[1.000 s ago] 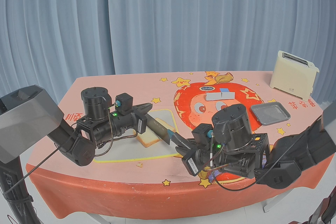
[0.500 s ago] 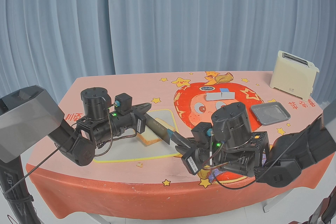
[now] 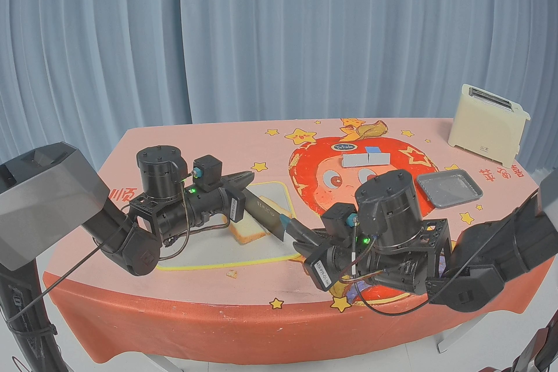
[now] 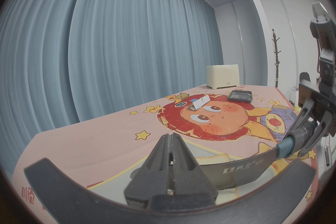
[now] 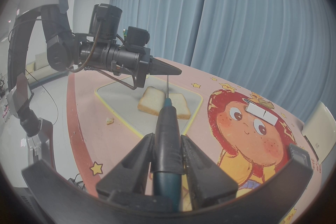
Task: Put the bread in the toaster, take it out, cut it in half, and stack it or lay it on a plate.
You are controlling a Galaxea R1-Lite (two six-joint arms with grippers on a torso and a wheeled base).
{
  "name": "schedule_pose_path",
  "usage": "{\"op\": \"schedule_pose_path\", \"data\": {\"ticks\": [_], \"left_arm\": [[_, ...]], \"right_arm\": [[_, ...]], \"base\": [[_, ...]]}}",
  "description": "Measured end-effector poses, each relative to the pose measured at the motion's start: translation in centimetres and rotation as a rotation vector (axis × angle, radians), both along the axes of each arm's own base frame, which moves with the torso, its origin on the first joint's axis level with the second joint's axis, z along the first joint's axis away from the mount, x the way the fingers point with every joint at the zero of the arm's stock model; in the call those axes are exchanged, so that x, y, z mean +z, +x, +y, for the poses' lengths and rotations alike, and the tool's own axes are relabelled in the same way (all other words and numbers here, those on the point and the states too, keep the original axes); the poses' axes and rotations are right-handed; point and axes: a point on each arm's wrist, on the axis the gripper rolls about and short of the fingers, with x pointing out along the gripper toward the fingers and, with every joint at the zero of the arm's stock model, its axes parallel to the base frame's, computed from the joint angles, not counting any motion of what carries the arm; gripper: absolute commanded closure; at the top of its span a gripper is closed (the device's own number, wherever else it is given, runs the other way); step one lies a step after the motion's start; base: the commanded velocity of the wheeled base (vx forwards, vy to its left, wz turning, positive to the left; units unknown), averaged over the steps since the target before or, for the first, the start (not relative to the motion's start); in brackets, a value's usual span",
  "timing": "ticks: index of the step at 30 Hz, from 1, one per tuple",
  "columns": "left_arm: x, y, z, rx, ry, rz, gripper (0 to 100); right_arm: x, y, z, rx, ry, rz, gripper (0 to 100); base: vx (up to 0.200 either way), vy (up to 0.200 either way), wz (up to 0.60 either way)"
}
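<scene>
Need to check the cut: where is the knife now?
In the head view, the knife is left of centre, handle in the right gripper, blade across the bread on the mat, beside the left gripper.

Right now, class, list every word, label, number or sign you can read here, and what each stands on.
On the knife blade: a white logo and characters, too blurred to quote.
On the tablecloth: red characters at its left edge and beside the toaster, too small to read.
On the toaster front: a small mark, unreadable.
No numbers legible.
</scene>
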Motion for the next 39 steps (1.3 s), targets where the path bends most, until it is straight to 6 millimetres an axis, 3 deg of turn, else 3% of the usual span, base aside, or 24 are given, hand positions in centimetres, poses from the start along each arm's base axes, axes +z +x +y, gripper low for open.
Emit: {"op": "schedule_pose_path", "data": {"ticks": [7, 21, 39], "left_arm": [[0.8, 0.1, -0.1, -0.002, -0.007, -0.014, 100], [0.1, -0.4, 0.3, 0.005, 0.002, 0.005, 100], [0.7, -0.1, 0.3, 0.003, -0.005, -0.010, 100]], "right_arm": [[-0.7, -0.4, -0.4, 0.000, -0.018, 0.016, 100], [1.3, 0.6, 0.7, 0.004, 0.023, -0.026, 100], [0.1, 0.0, 0.2, 0.004, 0.009, -0.007, 100]], "base": [[0.000, 0.000, 0.00], [0.000, 0.000, 0.00], [0.000, 0.000, 0.00]]}}
